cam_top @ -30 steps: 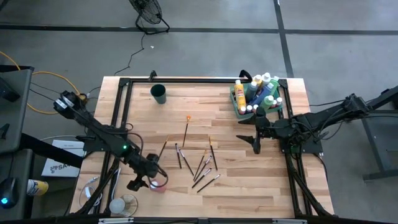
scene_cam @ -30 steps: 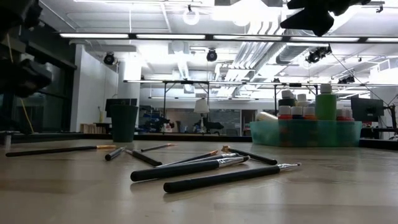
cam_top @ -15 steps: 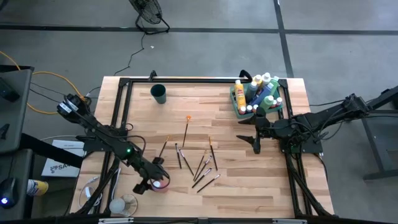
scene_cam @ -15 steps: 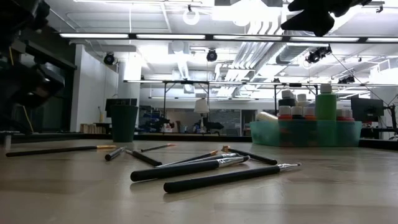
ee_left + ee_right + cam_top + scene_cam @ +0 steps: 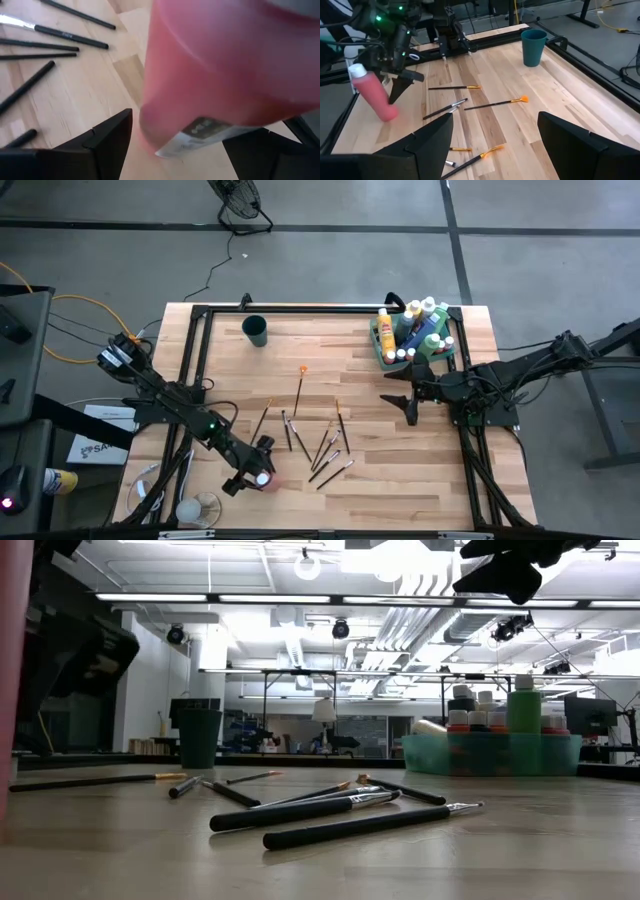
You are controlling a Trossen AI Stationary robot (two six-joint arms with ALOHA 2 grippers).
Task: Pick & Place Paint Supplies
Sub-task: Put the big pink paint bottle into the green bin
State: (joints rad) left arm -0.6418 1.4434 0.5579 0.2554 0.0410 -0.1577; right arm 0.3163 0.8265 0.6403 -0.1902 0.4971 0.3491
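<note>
My left gripper [image 5: 256, 470] is open around a pink paint bottle [image 5: 372, 94] with a white cap, near the table's near edge, left of the scattered dark-handled paintbrushes [image 5: 318, 442]. In the low view the bottle [image 5: 10, 680] fills the left edge. My right gripper [image 5: 411, 410] is open and holds nothing; it hovers over bare wood right of the brushes. More capped bottles stand in the green tray [image 5: 386, 348] at the far right corner. An orange-tipped brush [image 5: 300, 388] lies flat on the wood. My left gripper has the pink bottle's body [image 5: 165, 125] between its two open fingers [image 5: 107, 142], one on each side. The fingers come slanting down from the table's far left. The bottle is tilted, cap [image 5: 356, 70] up. I cannot tell whether its base [image 5: 388, 115] touches the wood.
A dark green cup [image 5: 255, 330] stands near the far left corner. A black metal frame [image 5: 300, 309] runs along the table's far and side edges. Bare wood lies between the brushes and the tray, and along the near edge at the right.
My left gripper has pushed the pink bottle toward the table's right and slightly toward the near edge, closer to the brushes; the bottle has come into the low view at its left edge. My right arm has kept still.
</note>
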